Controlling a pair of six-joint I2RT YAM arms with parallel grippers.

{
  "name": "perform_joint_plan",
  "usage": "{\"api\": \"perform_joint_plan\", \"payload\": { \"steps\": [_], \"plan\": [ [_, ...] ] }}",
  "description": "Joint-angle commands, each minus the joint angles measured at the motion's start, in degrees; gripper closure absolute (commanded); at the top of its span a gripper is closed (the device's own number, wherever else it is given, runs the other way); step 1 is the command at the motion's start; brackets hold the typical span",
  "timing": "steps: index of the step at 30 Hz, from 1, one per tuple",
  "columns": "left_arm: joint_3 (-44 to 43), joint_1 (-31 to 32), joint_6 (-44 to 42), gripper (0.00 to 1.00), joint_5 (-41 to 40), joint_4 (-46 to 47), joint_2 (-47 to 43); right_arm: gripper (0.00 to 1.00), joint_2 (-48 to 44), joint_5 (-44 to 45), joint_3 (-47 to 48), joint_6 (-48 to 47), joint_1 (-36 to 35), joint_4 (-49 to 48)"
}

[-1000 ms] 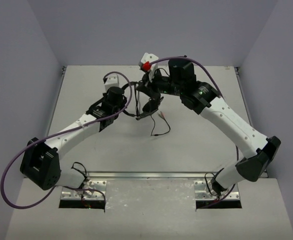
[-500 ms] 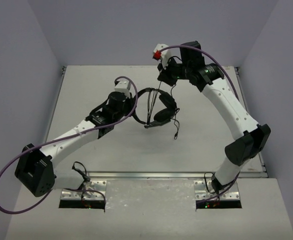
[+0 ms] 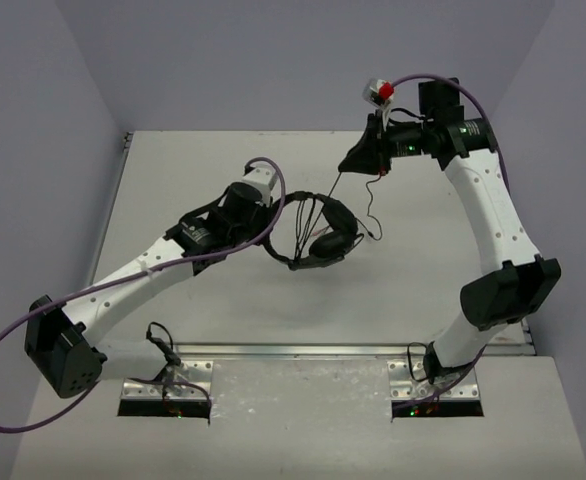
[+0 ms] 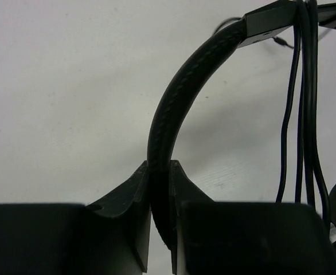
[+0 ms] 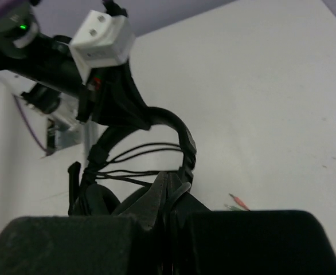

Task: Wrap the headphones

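Your left fingers (image 4: 125, 197) are pressed on the headband (image 4: 174, 109) and hold the headphones (image 3: 325, 238) in the air above the middle of the desk (image 3: 193, 170). Your right fingers (image 5: 154, 201), raised at the far right, pinch the thin cable (image 3: 369, 212). Several turns lie across the band. If you pull too hard, I think the band can slip from the left grip. If the cable goes slack, the turns can slide off.
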State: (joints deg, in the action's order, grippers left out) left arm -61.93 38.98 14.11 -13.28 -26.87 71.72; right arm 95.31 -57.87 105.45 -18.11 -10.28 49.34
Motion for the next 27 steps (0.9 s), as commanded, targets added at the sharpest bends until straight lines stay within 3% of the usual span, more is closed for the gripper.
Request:
{"api": "perform_joint_plan", "payload": {
  "steps": [1, 5, 15, 20, 27],
  "plan": [
    [1.1, 2.3, -8.6, 1.00, 9.8, -9.2, -2.0, 0.99, 0.6, -16.2, 4.4, 2.4, 2.8, -9.0],
    [0.8, 2.6, -9.4, 1.00, 16.5, -8.5, -1.8, 0.99, 4.5, -22.6, 7.8, 4.9, 2.8, -7.9],
    [2.5, 4.1, -9.6, 1.00, 36.3, -5.2, -2.6, 0.99, 1.1, -11.7, 1.4, 10.8, 2.6, -11.3],
    [3.9, 6.2, -9.5, 1.00, 39.5, -4.8, -2.6, 0.99, 1.9, -15.1, 3.4, 4.2, 2.3, -1.4],
    [3.7, 9.4, -9.3, 1.00, 38.6, -5.6, -0.8, 0.99, 2.3, -20.7, 3.4, -0.3, 2.2, 2.9]
  ]
}}
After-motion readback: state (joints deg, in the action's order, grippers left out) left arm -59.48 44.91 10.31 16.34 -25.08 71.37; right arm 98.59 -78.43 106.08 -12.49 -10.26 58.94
